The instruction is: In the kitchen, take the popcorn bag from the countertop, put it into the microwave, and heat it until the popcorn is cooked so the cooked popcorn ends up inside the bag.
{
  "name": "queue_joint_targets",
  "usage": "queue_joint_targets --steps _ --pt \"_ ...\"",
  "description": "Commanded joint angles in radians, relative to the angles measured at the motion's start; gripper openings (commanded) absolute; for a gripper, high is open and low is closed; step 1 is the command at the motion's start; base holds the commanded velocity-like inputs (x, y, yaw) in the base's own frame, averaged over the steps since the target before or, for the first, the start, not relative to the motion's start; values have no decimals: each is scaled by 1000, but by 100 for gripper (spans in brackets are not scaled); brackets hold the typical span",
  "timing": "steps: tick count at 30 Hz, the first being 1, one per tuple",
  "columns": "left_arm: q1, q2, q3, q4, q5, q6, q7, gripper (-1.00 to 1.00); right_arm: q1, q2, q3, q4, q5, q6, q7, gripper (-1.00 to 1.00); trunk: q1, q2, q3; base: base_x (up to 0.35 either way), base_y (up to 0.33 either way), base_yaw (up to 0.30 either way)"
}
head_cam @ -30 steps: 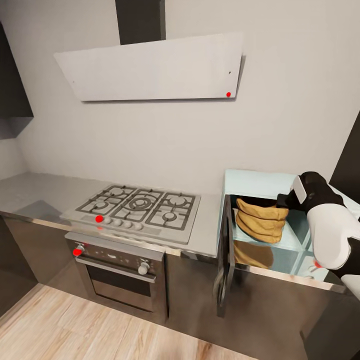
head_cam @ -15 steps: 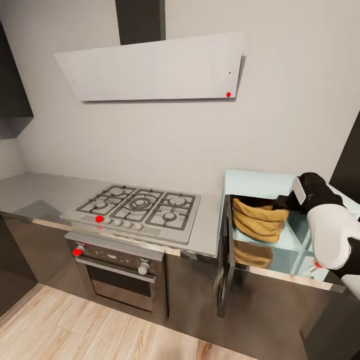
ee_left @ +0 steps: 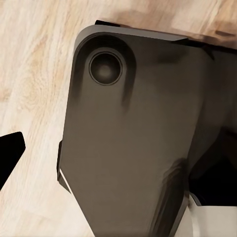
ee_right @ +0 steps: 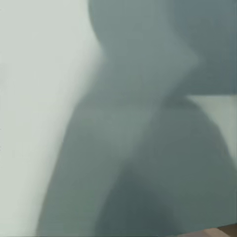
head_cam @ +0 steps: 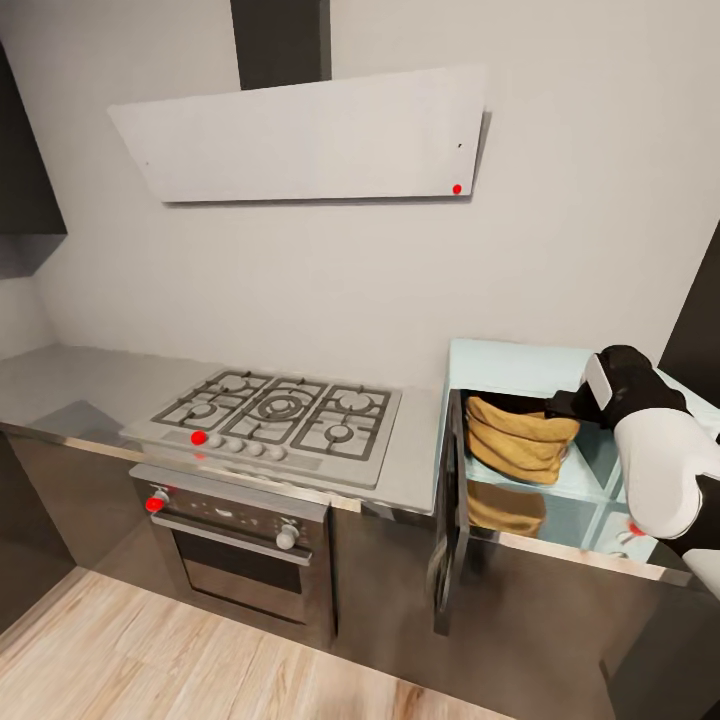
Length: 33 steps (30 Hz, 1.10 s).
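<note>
The pale mint microwave (head_cam: 520, 360) stands at the right end of the grey countertop (head_cam: 90, 385), its dark door (head_cam: 452, 500) swung open toward me. The tan crumpled popcorn bag (head_cam: 515, 440) sits inside the cavity, slightly tilted. My right gripper (head_cam: 562, 406) reaches in from the right and is up against the bag's rolled rim. The popcorn is hidden inside the bag. In the right wrist view there is blurred mint wall (ee_right: 39, 98) with grey shadows. In the left wrist view one black fingertip (ee_left: 10, 150) of my left gripper sits far out at the frame's edge, over wooden floor (ee_left: 34, 59).
A steel gas hob (head_cam: 275, 410) with grey grates lies left of the microwave, above a built-in oven (head_cam: 235, 545). A slanted grey hood (head_cam: 300, 135) hangs above. My own dark base (ee_left: 128, 138) is under the left arm. The open door juts out over the floor.
My right gripper nudged the popcorn bag slightly inside the microwave. Over the last half second it has barely moved.
</note>
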Motion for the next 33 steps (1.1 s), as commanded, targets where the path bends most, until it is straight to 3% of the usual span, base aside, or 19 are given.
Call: queue_joint_targets --steps 1,13,18,24,33 --pt "0 0 2 -1 4 -2 1 100 -1 1 -8 -4 -8 3 7 100 3 0 -1 -11 0 0" --pt "0 -2 1 -1 1 -2 1 100 -1 -9 -7 -5 -9 3 108 100 3 0 -1 -294 0 0" --pt "0 -2 1 -1 0 -2 1 100 -1 -13 -6 -68 -8 3 186 100 3 0 -1 -322 0 0" --pt "0 0 2 -1 1 -3 0 100 -1 -13 -6 -71 -4 3 277 100 3 0 -1 -49 0 0" --pt "0 0 2 -1 2 -2 1 100 45 0 3 -59 1 3 290 100 3 0 -1 0 0 0"
